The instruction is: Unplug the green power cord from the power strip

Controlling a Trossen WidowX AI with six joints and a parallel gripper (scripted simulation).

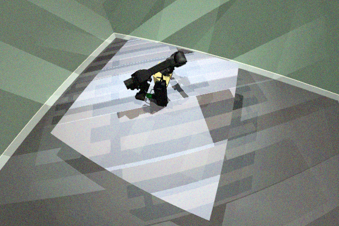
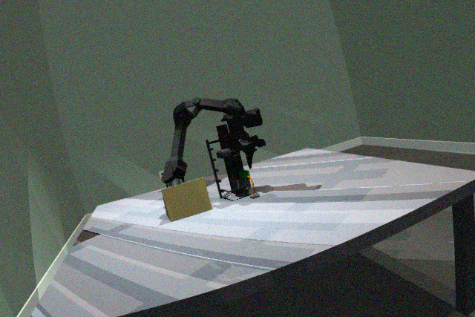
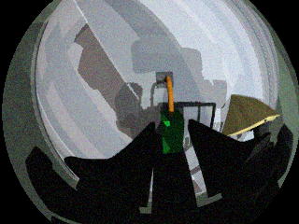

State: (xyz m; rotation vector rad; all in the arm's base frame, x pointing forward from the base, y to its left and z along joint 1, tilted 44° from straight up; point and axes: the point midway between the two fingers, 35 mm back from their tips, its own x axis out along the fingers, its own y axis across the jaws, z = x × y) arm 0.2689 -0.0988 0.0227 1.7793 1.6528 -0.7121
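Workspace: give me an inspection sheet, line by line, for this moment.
Surface: table top with a grey patchwork pattern, partly in shadow.
Job's things: green plug low beside the upright black power strip; whether it is out of the socket cannot be told.
Clutter: tan board leaning near the arm's base; thin black rack behind the strip.
End effector: end effector open, holding nothing, above the plug.
Cables: orange cord running from the plug to the table.
Surroundings: green walls; grey-brown floor and white skirting.
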